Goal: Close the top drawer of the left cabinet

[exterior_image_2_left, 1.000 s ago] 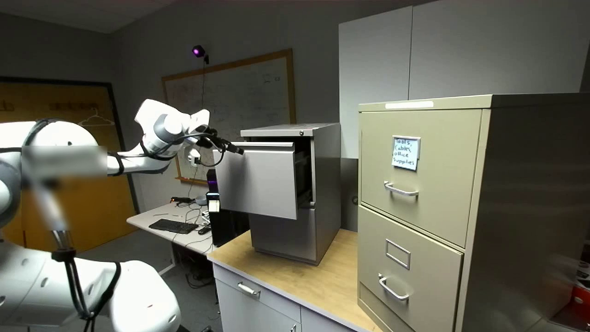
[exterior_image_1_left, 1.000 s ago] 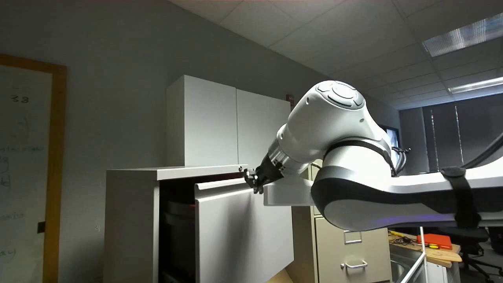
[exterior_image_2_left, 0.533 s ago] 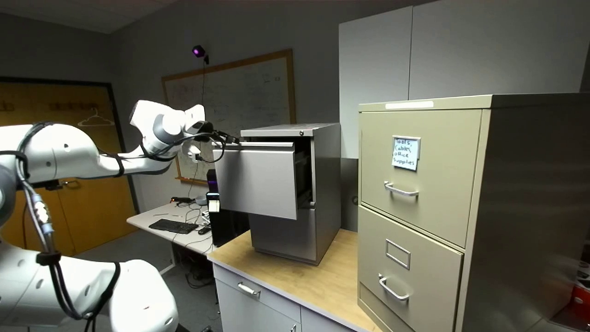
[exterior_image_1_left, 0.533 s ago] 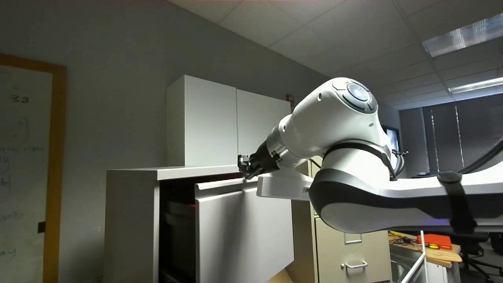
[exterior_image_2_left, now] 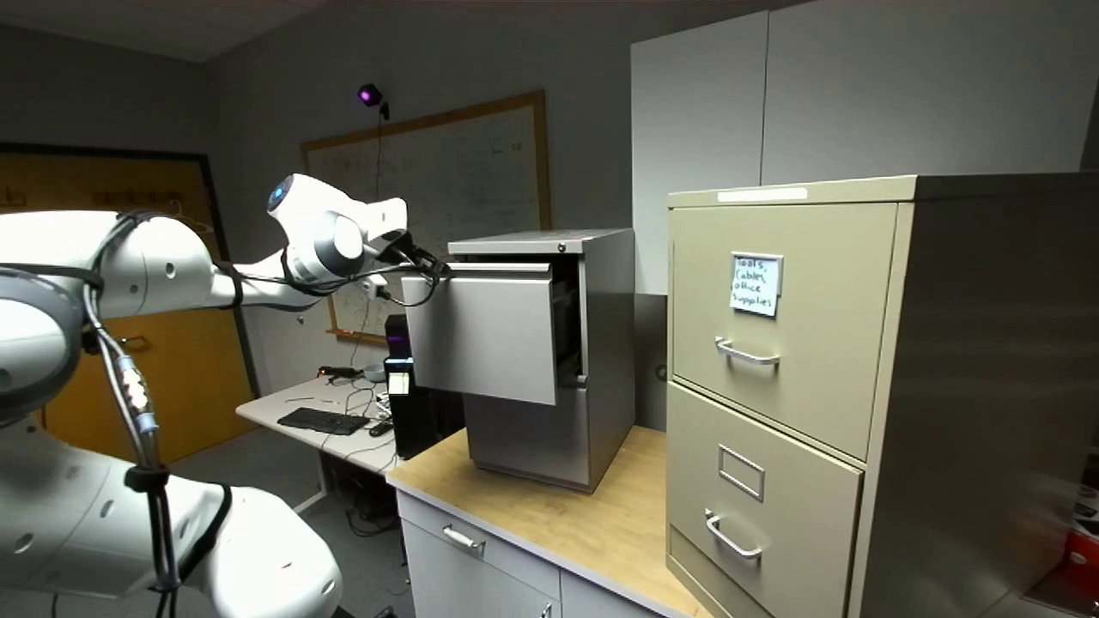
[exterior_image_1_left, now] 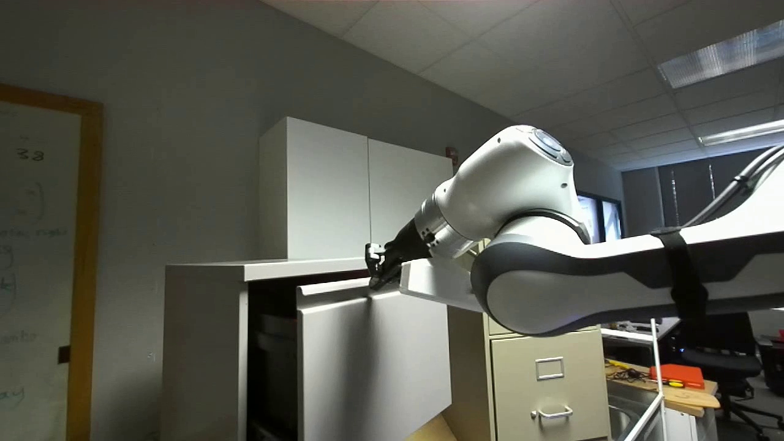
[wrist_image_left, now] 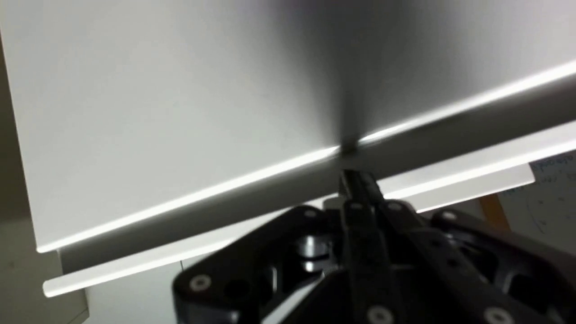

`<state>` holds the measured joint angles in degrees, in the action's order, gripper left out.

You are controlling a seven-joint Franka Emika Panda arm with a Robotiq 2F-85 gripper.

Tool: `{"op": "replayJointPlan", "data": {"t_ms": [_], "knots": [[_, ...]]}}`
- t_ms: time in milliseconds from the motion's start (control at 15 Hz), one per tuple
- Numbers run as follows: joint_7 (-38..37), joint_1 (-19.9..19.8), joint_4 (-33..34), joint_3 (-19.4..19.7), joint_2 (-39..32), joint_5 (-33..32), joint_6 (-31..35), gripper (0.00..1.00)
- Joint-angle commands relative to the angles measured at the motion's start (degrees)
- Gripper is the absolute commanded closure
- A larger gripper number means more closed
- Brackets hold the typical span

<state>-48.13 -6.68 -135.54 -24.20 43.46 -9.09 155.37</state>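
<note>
The top drawer stands partly open; its plain light-grey front (exterior_image_1_left: 398,355) shows in both exterior views (exterior_image_2_left: 481,335) and fills much of the wrist view (wrist_image_left: 157,121). It sticks out of the left cabinet (exterior_image_1_left: 202,343), a light-grey metal cabinet that stands on a wooden counter in an exterior view (exterior_image_2_left: 532,438). My gripper (exterior_image_1_left: 375,284) is at the upper edge of the drawer front, also seen in an exterior view (exterior_image_2_left: 444,269). In the wrist view my gripper (wrist_image_left: 359,172) has its fingers together with nothing between them. The tips lie at the groove below the top lip and seem to touch it.
A beige filing cabinet (exterior_image_2_left: 773,343) stands beside the left cabinet on the wooden counter (exterior_image_2_left: 549,524). White wall cupboards (exterior_image_1_left: 327,190) hang behind. A desk with a keyboard (exterior_image_2_left: 323,421) is on the far side. A whiteboard (exterior_image_2_left: 429,197) hangs on the wall.
My gripper has stayed near the drawer's upper edge and moved slightly toward the cabinet. The drawer has slid in slightly over the last half second.
</note>
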Motion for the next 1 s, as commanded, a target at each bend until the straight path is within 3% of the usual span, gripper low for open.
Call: {"op": "replayJointPlan", "data": {"t_ms": [0, 933], "knots": [[4.83, 2.65, 3.73, 2.17, -6.18, 3.44, 0.11, 1.0], [14.38, 5.2, 23.09, 6.23, -27.48, 6.92, -2.41, 1.0]]}}
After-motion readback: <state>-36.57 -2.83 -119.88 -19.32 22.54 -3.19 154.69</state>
